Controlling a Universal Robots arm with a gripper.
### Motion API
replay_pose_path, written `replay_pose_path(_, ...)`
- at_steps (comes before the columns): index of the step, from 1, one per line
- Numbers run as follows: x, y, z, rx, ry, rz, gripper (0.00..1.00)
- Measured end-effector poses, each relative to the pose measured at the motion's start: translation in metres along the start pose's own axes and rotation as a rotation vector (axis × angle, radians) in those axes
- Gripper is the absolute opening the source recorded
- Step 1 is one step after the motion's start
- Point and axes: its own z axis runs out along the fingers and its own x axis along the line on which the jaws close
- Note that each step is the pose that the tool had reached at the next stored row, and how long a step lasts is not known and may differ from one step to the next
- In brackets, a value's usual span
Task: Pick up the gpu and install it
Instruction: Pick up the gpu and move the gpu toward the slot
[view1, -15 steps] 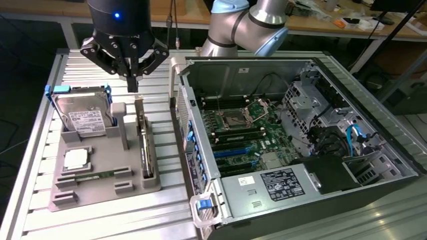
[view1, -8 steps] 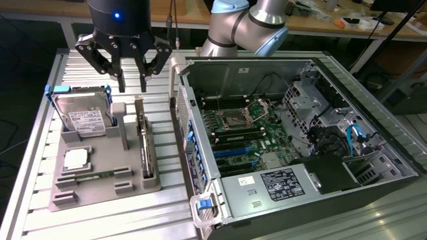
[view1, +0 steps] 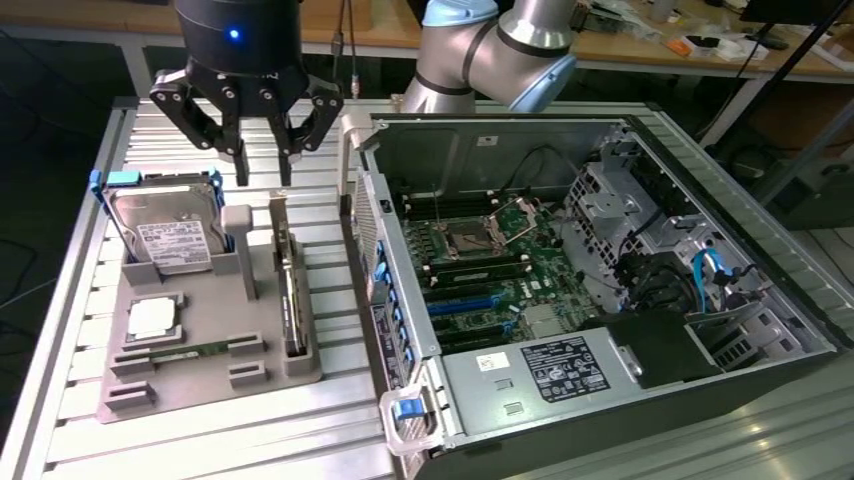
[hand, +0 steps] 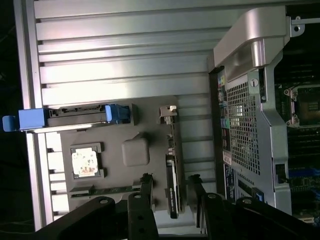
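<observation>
As they hang over the gpu (view1: 287, 290), fingers (view1: 243, 160) wide apart, empty.

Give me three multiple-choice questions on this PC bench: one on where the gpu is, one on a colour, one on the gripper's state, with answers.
1. Where is the gpu? A flat on the table; B on edge in the gray tray; C inside the computer case.
2. What colour are the rails on the hard drive? A red; B yellow; C blue.
3. How is the gripper? A open and empty; B shut on the gpu; C shut on the hard drive.
Answers: 1 B, it stands upright in the tray's slot. 2 C, blue pieces flank the drive. 3 A, its fingers are spread above the gpu, holding nothing.
</observation>
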Motion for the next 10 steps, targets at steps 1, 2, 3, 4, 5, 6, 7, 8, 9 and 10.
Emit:
replay_pose_path(1, 0.000, 0.0000, 0.0006, -0.0002, -0.0001, 0.000, 0.42)
replay_pose_path(2, 0.000, -0.0001, 0.0022, -0.0004, -0.0003, 0.000, 0.42)
replay_pose_path(3, 0.000, -0.0002, 0.0035, -0.0004, -0.0002, 0.000, 0.42)
replay_pose_path(4, 0.000, -0.0002, 0.0049, -0.0004, -0.0002, 0.000, 0.42)
replay_pose_path(5, 0.000, -0.0003, 0.0065, -0.0003, -0.0001, 0.000, 0.42)
replay_pose_path(6, 0.000, -0.0004, 0.0083, -0.0004, -0.0001, 0.000, 0.42)
replay_pose_path(7, 0.000, -0.0007, 0.0101, -0.0003, -0.0001, 0.000, 0.42)
replay_pose_path(8, 0.000, -0.0011, 0.0117, -0.0003, -0.0001, 0.000, 0.42)
replay_pose_path(9, 0.000, -0.0017, 0.0132, -0.0003, -0.0002, 0.000, 0.42)
replay_pose_path(10, 0.000, -0.0024, 0.0146, -0.0003, -0.0001, 0.000, 0.42)
